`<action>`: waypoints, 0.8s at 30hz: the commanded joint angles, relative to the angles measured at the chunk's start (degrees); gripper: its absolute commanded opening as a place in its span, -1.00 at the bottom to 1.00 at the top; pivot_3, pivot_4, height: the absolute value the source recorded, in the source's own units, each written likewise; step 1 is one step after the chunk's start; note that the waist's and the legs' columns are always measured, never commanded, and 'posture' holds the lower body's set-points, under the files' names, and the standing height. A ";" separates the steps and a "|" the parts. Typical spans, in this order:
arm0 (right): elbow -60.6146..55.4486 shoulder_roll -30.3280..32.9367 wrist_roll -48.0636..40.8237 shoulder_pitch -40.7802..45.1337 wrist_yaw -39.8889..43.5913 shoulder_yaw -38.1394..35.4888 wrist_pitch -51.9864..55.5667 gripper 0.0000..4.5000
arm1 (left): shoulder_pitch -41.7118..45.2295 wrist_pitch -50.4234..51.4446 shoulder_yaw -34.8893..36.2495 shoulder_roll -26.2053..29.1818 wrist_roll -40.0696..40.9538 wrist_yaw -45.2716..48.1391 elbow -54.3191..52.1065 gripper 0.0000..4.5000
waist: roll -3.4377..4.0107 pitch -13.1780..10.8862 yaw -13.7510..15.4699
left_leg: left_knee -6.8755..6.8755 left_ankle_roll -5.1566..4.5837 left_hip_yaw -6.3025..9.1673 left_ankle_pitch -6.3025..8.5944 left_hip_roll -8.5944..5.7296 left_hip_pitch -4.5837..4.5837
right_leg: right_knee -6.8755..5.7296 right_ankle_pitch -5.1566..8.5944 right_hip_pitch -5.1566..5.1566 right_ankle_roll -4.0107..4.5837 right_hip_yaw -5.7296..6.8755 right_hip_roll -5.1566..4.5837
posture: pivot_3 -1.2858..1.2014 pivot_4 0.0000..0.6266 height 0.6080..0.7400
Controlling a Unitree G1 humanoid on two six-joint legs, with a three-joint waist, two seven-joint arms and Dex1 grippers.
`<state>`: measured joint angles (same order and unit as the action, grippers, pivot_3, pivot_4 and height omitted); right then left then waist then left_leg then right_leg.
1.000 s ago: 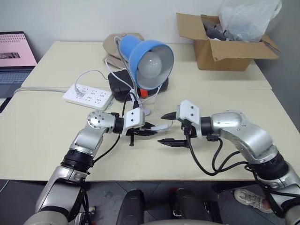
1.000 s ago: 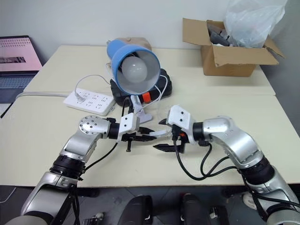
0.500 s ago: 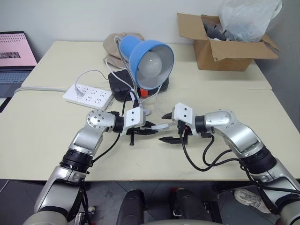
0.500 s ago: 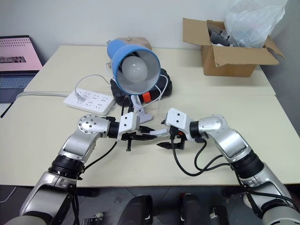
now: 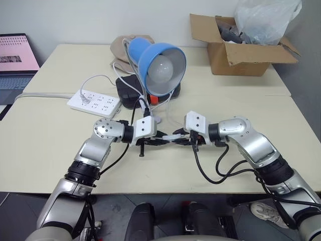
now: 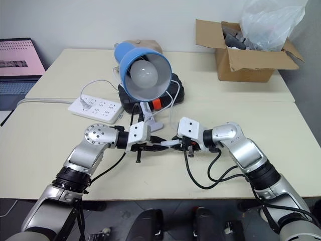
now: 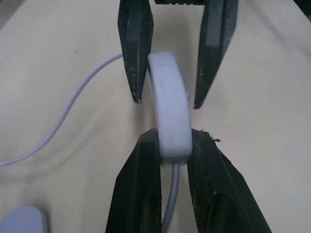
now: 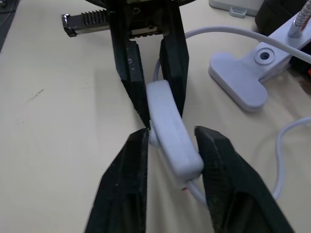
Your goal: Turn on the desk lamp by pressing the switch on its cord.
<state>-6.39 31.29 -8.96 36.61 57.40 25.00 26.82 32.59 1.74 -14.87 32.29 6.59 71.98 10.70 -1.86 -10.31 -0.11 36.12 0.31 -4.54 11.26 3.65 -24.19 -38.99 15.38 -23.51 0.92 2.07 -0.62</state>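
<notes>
The small white oblong inline switch (image 7: 169,114) is held at the centre of the head views, just above the pale beige surface (image 5: 45,150), in front of the blue bell-shaped desk lamp with its large white round bulb (image 5: 161,68). The left tool (image 7: 173,145) is clamped on one end of the switch, the thin white cord (image 7: 73,107) trailing off from it. The right tool (image 8: 170,145) is closing around the other end, its black fingers (image 8: 127,167) flanking the switch body. The bulb looks unlit, so the press is judged not yet to have taken effect; the squeeze on the rocker appears to remain. Open surface lies below and to both sides of the tools; the white clip base (image 8: 243,82) sits near, and the white multi-socket power strip (image 5: 94,102) at centre left stands well apart.
</notes>
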 commanded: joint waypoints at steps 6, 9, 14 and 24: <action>0.81 -1.10 1.71 1.31 1.56 -1.30 -4.12 -0.69 | 0.54 -0.48 1.17 -0.08 0.64 -0.94 -2.28 -0.83 | 0.00 0.00 0.00 | 0.00 0.00 -0.01 0.00 0.00 0.00 | 0.00 0.00 0.00 0.00 0.00 0.00 | 0.03 -0.52 1.00; 0.86 -1.27 1.73 1.21 2.24 -1.55 -5.02 -0.70 | 0.46 -0.44 1.19 0.03 0.83 -0.65 -2.71 -0.83 | 0.00 0.00 0.00 | 0.01 0.00 -0.02 0.00 0.00 0.00 | 0.00 0.00 0.00 0.00 0.00 0.00 | 0.03 -0.52 1.00; 0.82 -1.55 1.00 0.85 3.08 -2.47 -5.45 -0.70 | 0.38 -0.49 1.14 0.24 1.01 -0.18 -3.03 -0.83 | 0.00 0.00 -0.01 | 0.01 0.00 -0.02 0.00 0.01 0.00 | 0.00 0.00 0.00 0.00 0.00 0.00 | 0.03 -0.52 1.00; -2.91 0.63 -2.76 1.17 6.87 -6.07 -4.13 0.39 | 1.95 -4.49 -0.29 0.21 -1.32 0.51 0.17 -0.83 | 0.00 0.00 0.01 | 0.02 0.00 -0.02 0.00 0.00 0.01 | -0.02 0.00 0.01 0.00 -0.02 0.00 | 0.03 -0.52 1.00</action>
<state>-5.77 31.05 -10.17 36.81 63.65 21.55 22.23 33.02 -1.06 -14.91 32.77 5.73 72.67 10.33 -1.86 -10.31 -0.10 36.14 0.31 -4.55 11.26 3.64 -24.18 -39.00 15.38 -23.50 0.92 2.06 -0.62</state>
